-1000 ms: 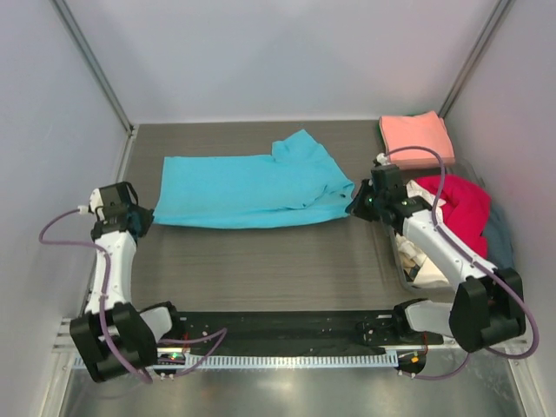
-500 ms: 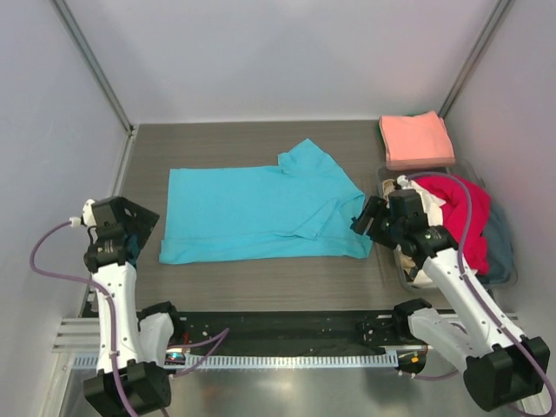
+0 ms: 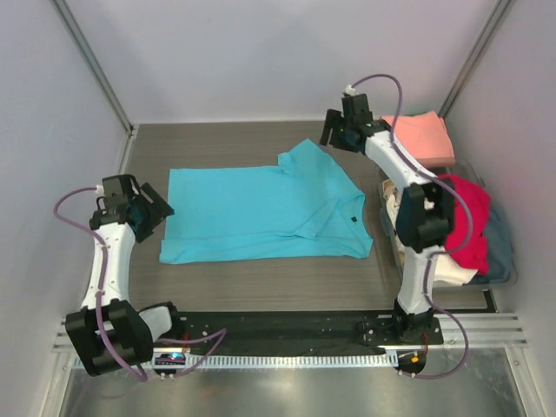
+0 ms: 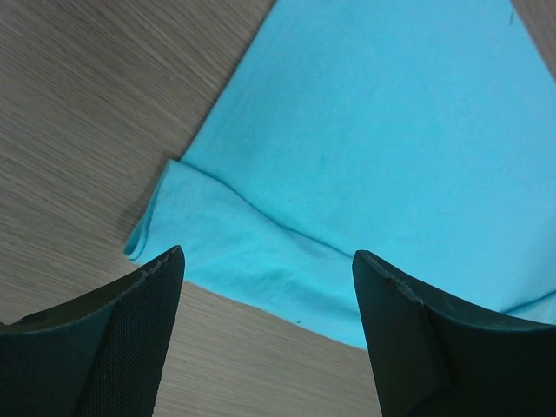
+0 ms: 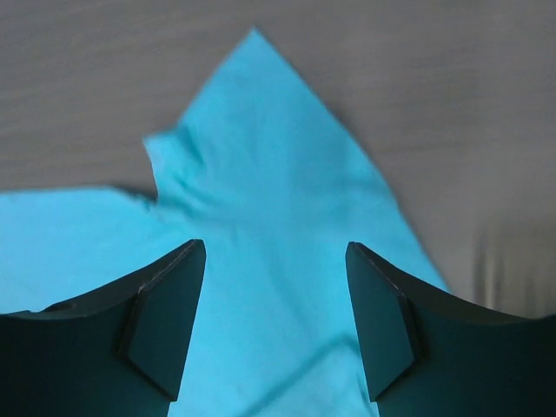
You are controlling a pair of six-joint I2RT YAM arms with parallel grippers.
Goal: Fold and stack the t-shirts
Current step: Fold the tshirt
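A turquoise t-shirt (image 3: 261, 213) lies flat on the table, folded lengthwise, with one sleeve (image 3: 306, 159) pointing to the back and a small dark label (image 3: 357, 217) near its right edge. My left gripper (image 3: 159, 213) hangs open at the shirt's left edge; its wrist view shows the shirt's corner (image 4: 174, 217) between the spread fingers (image 4: 130, 330). Above the sleeve at the back my right gripper (image 3: 334, 135) is open over the cloth (image 5: 269, 217) and holds nothing. A folded salmon-pink t-shirt (image 3: 426, 139) lies at the back right.
A clear bin (image 3: 499, 280) at the right holds a red t-shirt (image 3: 469, 221), a cream one (image 3: 439, 271) and a grey-blue one (image 3: 501, 239). Grey walls close the table at the left, back and right. The right arm reaches over the bin.
Both grippers opened and let go of the turquoise shirt, which now lies spread and folded. The right arm swung from the shirt's right edge to the back sleeve; the left gripper moved slightly to the right.
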